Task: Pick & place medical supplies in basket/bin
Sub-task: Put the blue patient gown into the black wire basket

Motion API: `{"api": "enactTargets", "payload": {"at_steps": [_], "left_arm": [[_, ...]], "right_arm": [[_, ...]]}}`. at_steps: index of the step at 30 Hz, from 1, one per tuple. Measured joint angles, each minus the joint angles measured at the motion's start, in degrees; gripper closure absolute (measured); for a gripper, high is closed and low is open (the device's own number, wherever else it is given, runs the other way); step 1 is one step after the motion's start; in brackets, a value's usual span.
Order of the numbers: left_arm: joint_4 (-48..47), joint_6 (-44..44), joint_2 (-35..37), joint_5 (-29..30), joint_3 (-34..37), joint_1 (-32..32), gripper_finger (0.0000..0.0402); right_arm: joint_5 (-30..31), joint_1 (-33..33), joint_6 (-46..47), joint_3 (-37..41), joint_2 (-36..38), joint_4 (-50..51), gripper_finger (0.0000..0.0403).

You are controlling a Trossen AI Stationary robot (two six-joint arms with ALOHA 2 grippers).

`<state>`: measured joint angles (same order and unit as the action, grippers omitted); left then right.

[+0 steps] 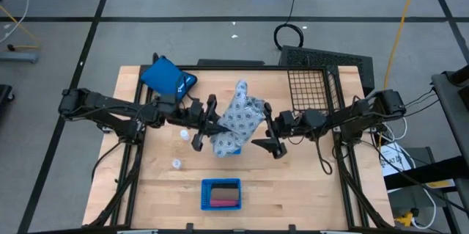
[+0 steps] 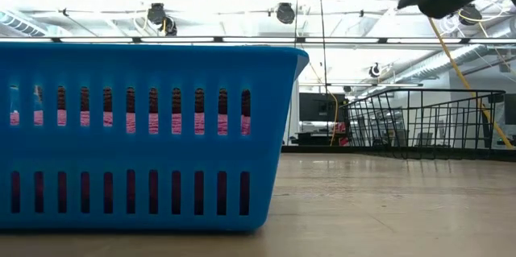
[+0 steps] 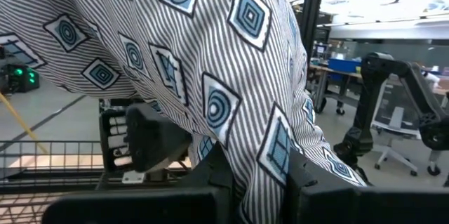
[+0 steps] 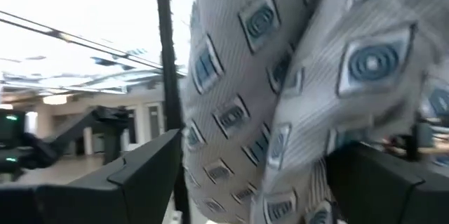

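Patterned cloth item (image 1: 238, 122), pale with striped ground and blue diamond motifs, hangs limp above mid-tabletop (image 1: 308, 183), pinched by the closed left end effector (image 1: 207, 122); the right end effector (image 1: 268, 137) stands wide beside it. The basket (image 1: 311, 91) (far right corner) looks empty; two small white bottles (image 1: 176, 163) remain near the left edge.

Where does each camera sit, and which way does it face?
High: overhead, facing down; both arms, patterned cloth between them.
Low: tabletop level, facing across; blue tray, arms overhead.
Left wrist: past left gripper shut on cloth.
Right wrist: past open right gripper, cloth between.
Shared: both wrist views show the cloth.
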<state>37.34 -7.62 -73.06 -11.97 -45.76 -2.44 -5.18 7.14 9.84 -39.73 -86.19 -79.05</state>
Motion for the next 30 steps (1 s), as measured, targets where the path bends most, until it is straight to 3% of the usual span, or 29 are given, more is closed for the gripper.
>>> {"api": "enactTargets", "payload": {"at_steps": [6, 9, 19, 23, 30], "left_arm": [[0.1, 0.45, 0.07, 0.31, -0.09, -0.33, 0.0358], [-1.16, 1.14, 0.15, 3.29, -0.09, -0.39, 0.0358], [-3.11, 5.66, 0.24, 13.25, -0.09, -0.66, 0.0358], [-3.79, 7.87, 0.1, 14.44, -0.09, -1.59, 0.0358], [-4.25, 8.15, 0.04, 14.54, -0.09, -3.0, 0.0358]], "right_arm": [[-5.51, -0.02, 2.63, -3.97, 0.0, 3.45, 0.0086], [-5.46, 0.2, 2.76, -5.66, 0.03, 7.05, 0.0085], [2.33, 0.58, 1.21, -5.98, 0.04, 8.27, 0.0085], [6.16, 0.74, -1.46, -6.0, 0.04, 9.51, 0.0085], [5.94, 0.41, -3.33, -6.03, 0.0, 9.74, 0.0085]]}}
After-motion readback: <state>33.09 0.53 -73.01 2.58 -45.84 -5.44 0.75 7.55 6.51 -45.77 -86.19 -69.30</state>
